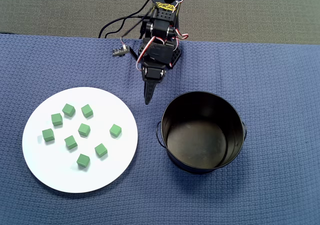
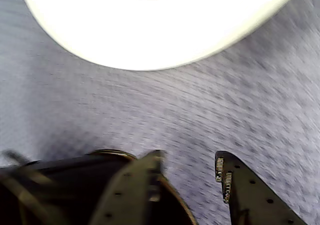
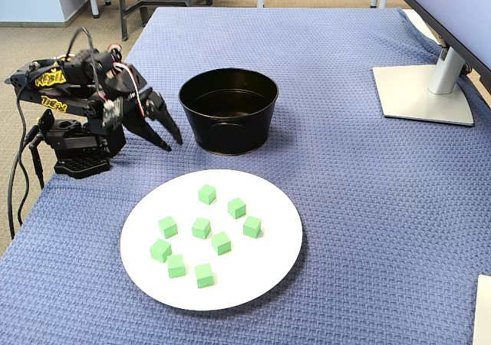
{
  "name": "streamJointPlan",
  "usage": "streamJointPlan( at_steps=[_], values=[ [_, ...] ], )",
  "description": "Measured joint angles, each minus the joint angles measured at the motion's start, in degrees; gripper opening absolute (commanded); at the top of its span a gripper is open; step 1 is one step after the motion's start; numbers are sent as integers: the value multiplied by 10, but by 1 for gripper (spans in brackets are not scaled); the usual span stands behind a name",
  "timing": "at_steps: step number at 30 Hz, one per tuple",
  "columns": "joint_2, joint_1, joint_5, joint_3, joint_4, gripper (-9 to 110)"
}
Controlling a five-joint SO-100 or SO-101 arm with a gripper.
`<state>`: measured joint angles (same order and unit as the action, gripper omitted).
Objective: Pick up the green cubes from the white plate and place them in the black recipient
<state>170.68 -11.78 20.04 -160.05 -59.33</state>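
Note:
Several small green cubes (image 1: 84,129) lie spread on the white plate (image 1: 50,170) at the left of the overhead view; they also show in the fixed view (image 3: 202,228) on the plate (image 3: 261,268). The black pot (image 1: 230,130) stands empty to the right of the plate, and behind it in the fixed view (image 3: 229,123). My gripper (image 1: 148,101) hovers low over the cloth between plate and pot, behind both. It is nearly closed and empty (image 3: 173,145). The blurred wrist view shows the jaws slightly apart (image 2: 187,162), the plate's edge (image 2: 160,30) ahead and the pot (image 2: 60,185) at the lower left.
A blue woven cloth (image 1: 270,85) covers the table. The arm's base (image 3: 77,157) and cables (image 1: 120,51) sit at the table's edge. A monitor stand (image 3: 422,92) stands at the far right of the fixed view. A white object (image 3: 483,307) shows at its lower right corner.

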Motion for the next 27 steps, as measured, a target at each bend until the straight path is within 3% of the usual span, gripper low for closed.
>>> streamJointPlan(
  at_steps=[7, 16, 22, 27],
  values=[
    [-66, -78, 185, 68, 38, 17],
    [-207, -142, 575, -18, 438, 19],
    [-295, -134, 675, -18, 551, 18],
    [-359, -129, 690, -18, 608, 18]
  ],
)
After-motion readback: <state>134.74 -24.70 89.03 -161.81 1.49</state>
